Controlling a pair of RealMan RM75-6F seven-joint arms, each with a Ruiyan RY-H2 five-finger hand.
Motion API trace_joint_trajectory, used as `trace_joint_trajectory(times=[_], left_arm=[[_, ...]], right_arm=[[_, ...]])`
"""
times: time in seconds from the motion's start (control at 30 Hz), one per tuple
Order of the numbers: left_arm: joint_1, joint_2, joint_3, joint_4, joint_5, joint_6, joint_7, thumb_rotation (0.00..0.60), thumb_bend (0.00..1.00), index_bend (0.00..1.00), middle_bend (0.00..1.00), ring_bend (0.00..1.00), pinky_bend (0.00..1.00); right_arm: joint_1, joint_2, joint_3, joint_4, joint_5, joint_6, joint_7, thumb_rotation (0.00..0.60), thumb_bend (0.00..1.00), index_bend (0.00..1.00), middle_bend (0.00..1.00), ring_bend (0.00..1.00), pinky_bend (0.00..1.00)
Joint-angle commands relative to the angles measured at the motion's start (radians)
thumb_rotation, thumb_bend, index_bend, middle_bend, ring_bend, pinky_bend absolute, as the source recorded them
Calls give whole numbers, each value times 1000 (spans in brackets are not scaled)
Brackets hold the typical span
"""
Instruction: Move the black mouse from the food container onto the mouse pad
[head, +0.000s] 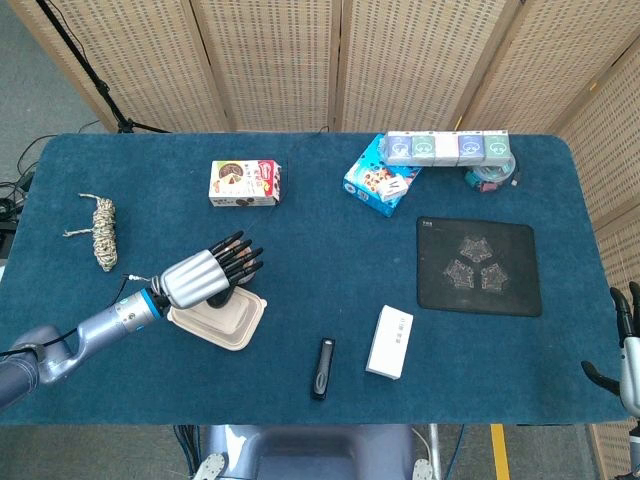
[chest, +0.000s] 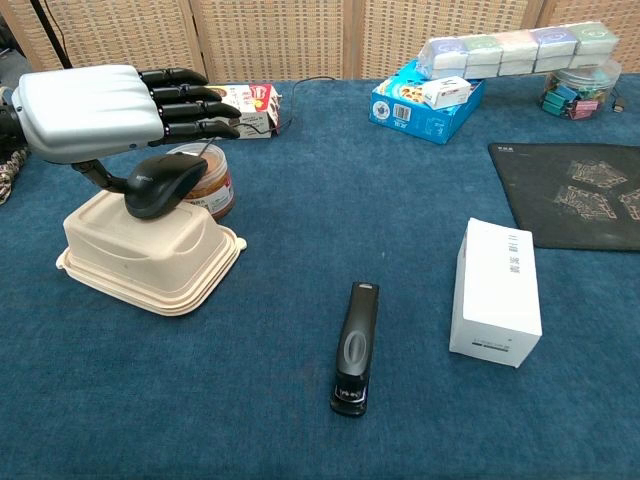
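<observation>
Two views cover the reach: from the head, the left hand (head: 205, 275) hangs flat over the black mouse (head: 221, 297), fingers straight and apart, holding nothing, and hides most of it where it lies on the food container (head: 222, 318) at the near left, while the mouse pad (head: 479, 267) lies well apart on the right and the right hand (head: 628, 355) waits at the near right edge, empty and loosely spread; from the chest, the left hand (chest: 110, 100) floats just above the black mouse (chest: 162, 183), not touching, so a good grasp likely means lowering squarely, closing on both flanks, and lifting clear of the brown jar (chest: 208, 186) and trailing cable
</observation>
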Motion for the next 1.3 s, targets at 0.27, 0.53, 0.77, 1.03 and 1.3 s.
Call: trace_joint_trajectory(times=[0.27,0.53,0.77,1.03,1.3], left_arm=[[-26,0,67,-8,34,36,0,600,278,243,283,227,226],[-32,-18,90,13,30,43,9,600,299,409,417,336,313],[-46,-29,86,60,42,134,1,600,307,441,442,359,337],[-88,-6,29,-46,5,141,58,600,307,440,442,360,337],[-178,-65,-57,-144,-68,-3,151,600,305,430,439,359,337]], right_arm=[[2,8,-5,-5,-2,-8,22,600,0,0,0,0,0],[2,12,-9,-8,-6,-9,31,600,0,0,0,0,0],[3,14,-11,-8,-7,-10,38,600,0,0,0,0,0],[4,20,-11,-12,-5,-12,52,600,0,0,0,0,0],[4,33,-9,-13,2,-20,77,600,0,0,0,0,0]])
